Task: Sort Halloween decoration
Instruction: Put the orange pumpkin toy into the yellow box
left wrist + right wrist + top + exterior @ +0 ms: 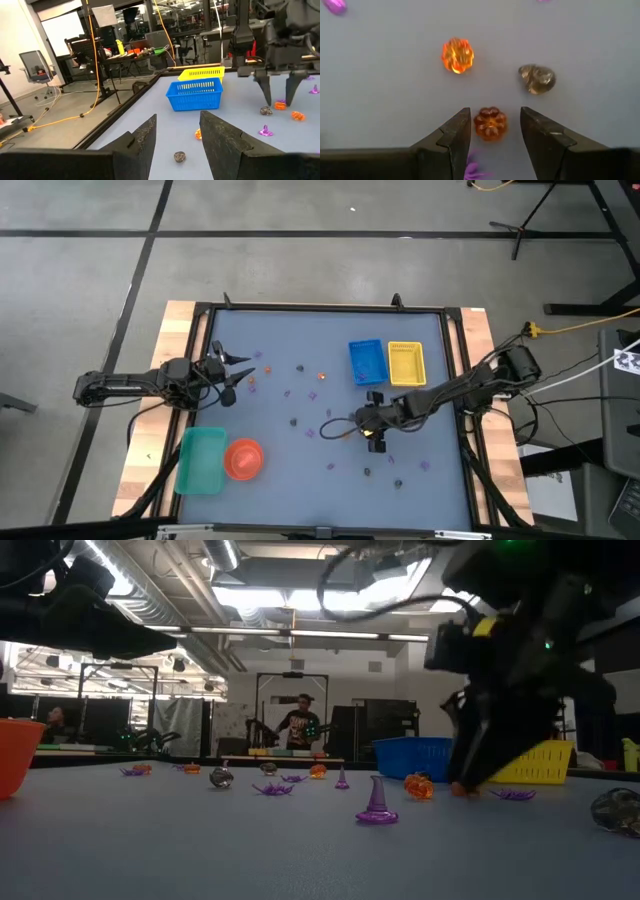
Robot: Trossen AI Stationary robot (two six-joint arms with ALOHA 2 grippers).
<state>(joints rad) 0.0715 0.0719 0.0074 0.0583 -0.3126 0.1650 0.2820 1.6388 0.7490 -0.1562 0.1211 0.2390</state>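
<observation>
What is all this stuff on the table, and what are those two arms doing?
Table: one, grey-blue top, wooden edges.
Blue tray: one, far side of the table, touching the yellow tray.
Yellow tray: one, on the right of the blue one.
Green tray: one, near left corner.
Orange bowl: one, beside the green tray.
Halloween decoration: many tiny pieces, orange, purple and dark grey, scattered over the middle.
Orange pumpkin bead: one, between the right gripper's fingers, not gripped.
People: two, far back in the room.
Left gripper: open, at the table's left.
Right gripper: open, low over the beads.
</observation>
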